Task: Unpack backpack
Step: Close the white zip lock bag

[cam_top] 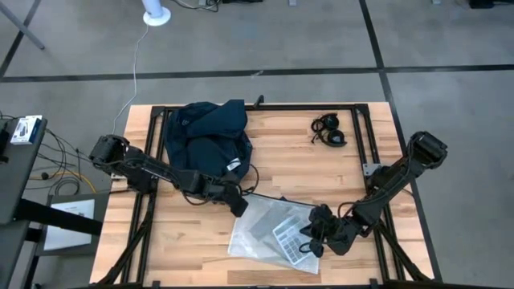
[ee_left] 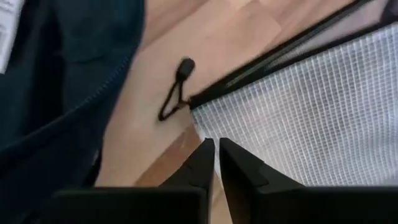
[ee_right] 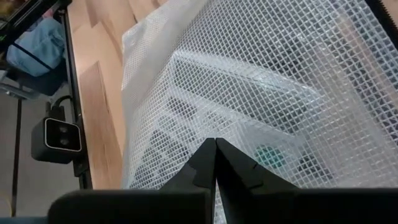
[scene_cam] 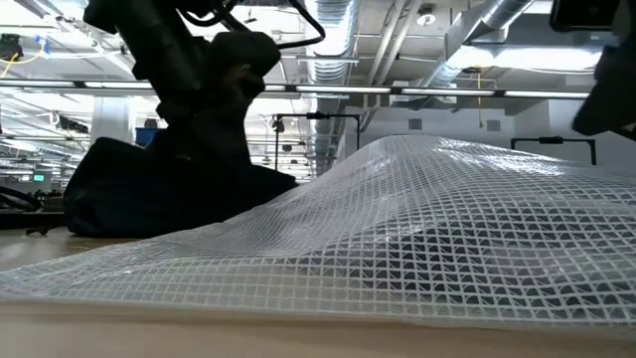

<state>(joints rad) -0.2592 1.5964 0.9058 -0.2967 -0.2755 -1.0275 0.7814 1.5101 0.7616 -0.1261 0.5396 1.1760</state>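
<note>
Trouble could come from the mesh pouch (cam_top: pixel 273 229): both grippers sit at its edges with fingers pressed together, gripping nothing I can see. The left gripper (cam_top: pixel 238 206) (nearer the backpack (cam_top: pixel 210 136)) could drag it; the right gripper (cam_top: pixel 315 234) might snag mesh.

Dark jointed arms, apparently black.
</note>
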